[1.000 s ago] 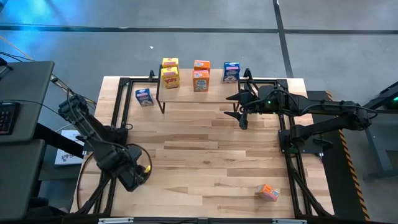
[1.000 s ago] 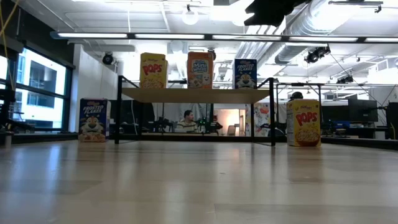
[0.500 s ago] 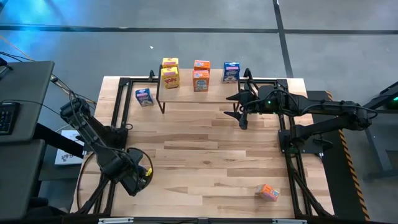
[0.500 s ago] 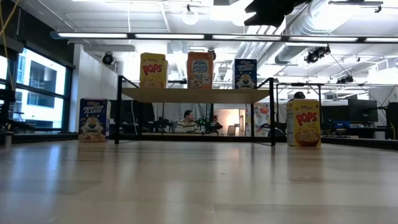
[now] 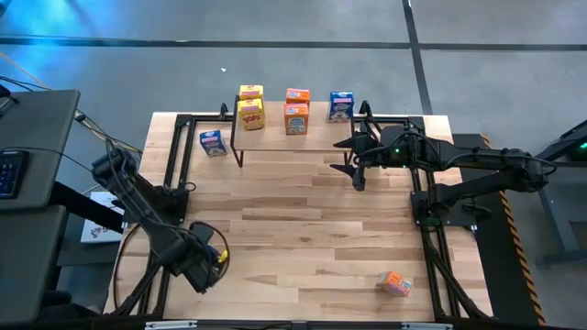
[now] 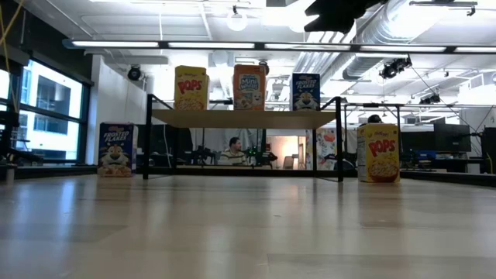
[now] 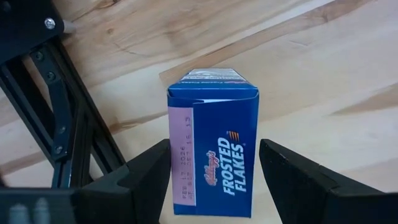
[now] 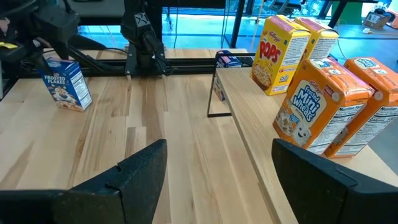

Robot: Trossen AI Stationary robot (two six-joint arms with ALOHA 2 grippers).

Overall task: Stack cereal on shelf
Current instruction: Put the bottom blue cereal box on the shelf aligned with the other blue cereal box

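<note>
My left gripper [image 5: 209, 266] is at the table's near left, open. In the left wrist view its fingers [image 7: 149, 171] stand on either side of a blue Frosted Flakes box [image 7: 214, 155] on the tabletop. That box also shows in the right wrist view [image 8: 65, 84], standing upright. My right gripper [image 5: 353, 158] hangs open by the shelf's [image 5: 275, 137] right end, holding nothing. Yellow Pops [image 8: 273, 53], orange Mini-Wheats [image 8: 311, 109] and a blue box [image 5: 341, 105] stand on the shelf top.
Another blue box [image 5: 213, 142] stands on the table left of the shelf. A yellow Pops box [image 6: 380, 153] stands past the shelf's right leg. An orange box [image 5: 396, 282] lies near the table's near right corner. Black frame rails run along both table sides.
My left gripper has shifted a little toward the table's near edge, over the blue box. The right arm and the boxes have kept still.
</note>
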